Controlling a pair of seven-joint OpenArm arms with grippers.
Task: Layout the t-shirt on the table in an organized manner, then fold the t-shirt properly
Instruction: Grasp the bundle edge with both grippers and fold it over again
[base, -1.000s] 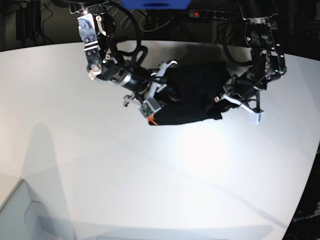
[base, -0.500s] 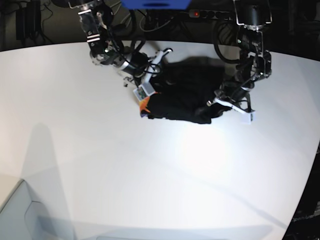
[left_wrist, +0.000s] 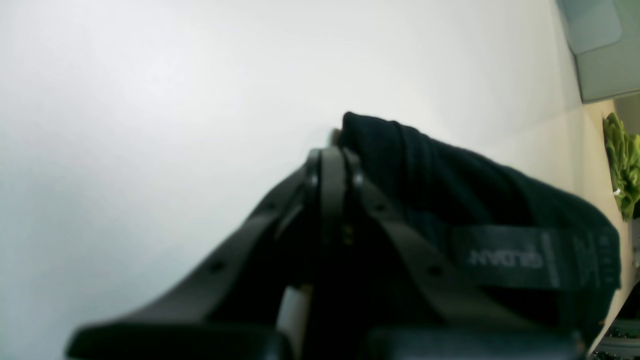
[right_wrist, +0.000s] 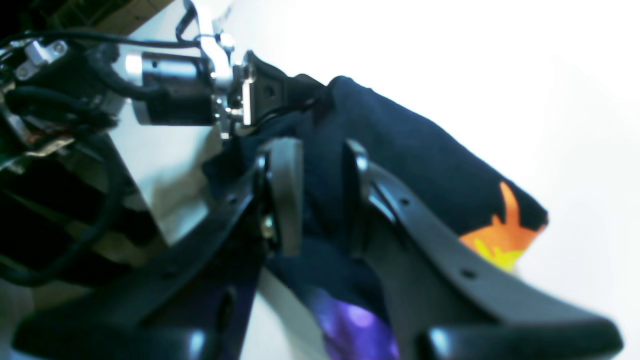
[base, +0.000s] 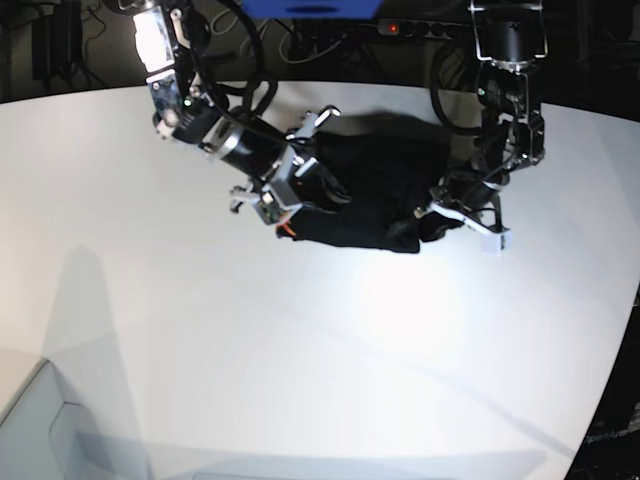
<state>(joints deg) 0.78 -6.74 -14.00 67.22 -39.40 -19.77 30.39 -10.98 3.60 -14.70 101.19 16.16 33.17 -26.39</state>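
T-shirt (base: 372, 195) sits bunched near far edge of the white table (base: 300, 350), btwn both arms. Left gripper (left_wrist: 331, 155) has its jaws pressed tight together w/ black cloth pinched at the tip; neck label (left_wrist: 505, 257) shows just beside it. Right gripper (right_wrist: 314, 192) has jaws slightly parted, hovering over the shirt; orange-yellow print (right_wrist: 495, 235) and purple patch show near it.

Wide bare table (base: 330, 370) ahead of the bunched t-shirt (base: 375, 195); arms crowding both its ends, cables and a power strip (base: 425, 29) close behind the far edge.
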